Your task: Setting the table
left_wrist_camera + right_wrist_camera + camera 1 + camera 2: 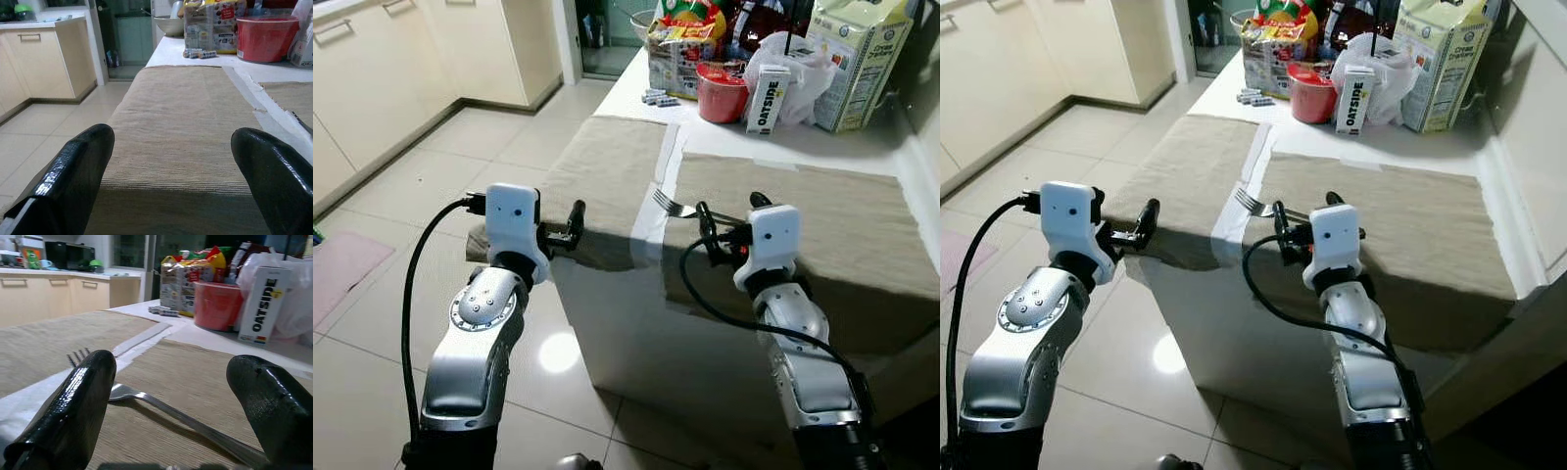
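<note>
Trouble, if it comes, will come from the fork (677, 206), which lies flat on the right placemat (822, 225) with its tines reaching toward the strip of bare white bench (646, 220) between that mat and the left placemat (602, 171). The right pincer (732, 227) hovers just over the fork's handle with its black fingers (73, 401) spread wide, one near the fork's neck and one near the handle's end, and nothing between them gripped. A thin, low piece of metal like that is awkward to pick off cloth, I'd say: fingers closing a touch too high would skate over it, and closing too low could snag the weave and drag the whole mat toward the near edge of the bench. A glancing nudge might also spin the fork off the mat and onto the bare strip. The left pincer (565, 232) waits at the near edge of the left placemat, also open wide and empty, and a careless forward push there could ruck that mat. Well beyond the fork, the red tub (722, 91) and oat-drink carton (768, 98) look safely out of reach.
</note>
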Controlling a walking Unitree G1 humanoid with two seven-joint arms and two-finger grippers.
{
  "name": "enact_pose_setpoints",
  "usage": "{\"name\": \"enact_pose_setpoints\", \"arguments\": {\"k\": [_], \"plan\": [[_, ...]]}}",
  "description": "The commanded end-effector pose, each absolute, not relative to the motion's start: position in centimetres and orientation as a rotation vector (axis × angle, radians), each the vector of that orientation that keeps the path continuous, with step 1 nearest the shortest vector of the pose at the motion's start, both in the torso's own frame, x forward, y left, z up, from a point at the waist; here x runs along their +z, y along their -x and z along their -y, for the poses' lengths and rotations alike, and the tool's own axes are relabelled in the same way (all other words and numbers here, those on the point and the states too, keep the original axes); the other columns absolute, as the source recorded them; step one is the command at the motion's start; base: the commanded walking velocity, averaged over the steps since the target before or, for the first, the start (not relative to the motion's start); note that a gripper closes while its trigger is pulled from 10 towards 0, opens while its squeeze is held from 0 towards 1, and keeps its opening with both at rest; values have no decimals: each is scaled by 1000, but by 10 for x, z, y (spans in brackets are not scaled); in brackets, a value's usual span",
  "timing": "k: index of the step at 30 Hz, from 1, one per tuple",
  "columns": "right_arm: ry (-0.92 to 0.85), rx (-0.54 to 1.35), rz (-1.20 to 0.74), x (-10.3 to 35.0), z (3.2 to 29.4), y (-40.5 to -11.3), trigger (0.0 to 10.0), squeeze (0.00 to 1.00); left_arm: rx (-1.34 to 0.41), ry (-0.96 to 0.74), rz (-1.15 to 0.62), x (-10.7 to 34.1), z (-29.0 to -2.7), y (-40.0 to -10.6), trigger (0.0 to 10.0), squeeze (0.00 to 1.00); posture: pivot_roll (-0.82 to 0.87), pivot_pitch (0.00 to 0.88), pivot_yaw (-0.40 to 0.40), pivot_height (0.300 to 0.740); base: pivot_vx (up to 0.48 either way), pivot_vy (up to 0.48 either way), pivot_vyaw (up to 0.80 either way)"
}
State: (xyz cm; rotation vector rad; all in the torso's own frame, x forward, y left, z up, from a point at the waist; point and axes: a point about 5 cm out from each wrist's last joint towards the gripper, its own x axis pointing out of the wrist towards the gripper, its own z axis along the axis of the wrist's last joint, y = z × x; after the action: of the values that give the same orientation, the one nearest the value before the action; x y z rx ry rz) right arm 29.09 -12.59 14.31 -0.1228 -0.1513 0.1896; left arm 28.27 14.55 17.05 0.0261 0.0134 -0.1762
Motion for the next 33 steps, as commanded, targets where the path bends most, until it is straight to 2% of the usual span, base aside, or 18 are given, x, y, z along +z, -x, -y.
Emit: {"name": "enact_pose_setpoints", "arguments": {"k": [1,12,13,27,28,29,33], "plan": [[124,197,177,149,122,-291,10000,0,-179,-27,-22,171,-145,-285,10000,0,-110,0,85,740,0,0,0],[130,203,176,150,118,-295,10000,0,-166,-15,-32,171,-147,-285,10000,0,-98,0,77,740,0,0,0],[112,196,171,149,119,-296,10000,1000,-164,-11,-30,172,-146,-285,10000,0,-98,0,77,740,0,0,0],[116,214,150,147,113,-298,10000,1000,-174,-3,-29,173,-144,-285,10000,0,-95,0,78,740,0,0,0],[124,211,152,147,113,-298,8706,922,-174,-3,-27,173,-144,-286,10000,0,-95,0,78,740,0,0,0],[107,227,147,147,112,-299,0,0,-174,-2,-26,173,-144,-286,10000,0,-95,0,78,740,0,0,0],[39,306,123,150,99,-300,0,0,-174,-1,-24,174,-143,-286,10000,0,-95,0,78,740,0,0,0]]}}
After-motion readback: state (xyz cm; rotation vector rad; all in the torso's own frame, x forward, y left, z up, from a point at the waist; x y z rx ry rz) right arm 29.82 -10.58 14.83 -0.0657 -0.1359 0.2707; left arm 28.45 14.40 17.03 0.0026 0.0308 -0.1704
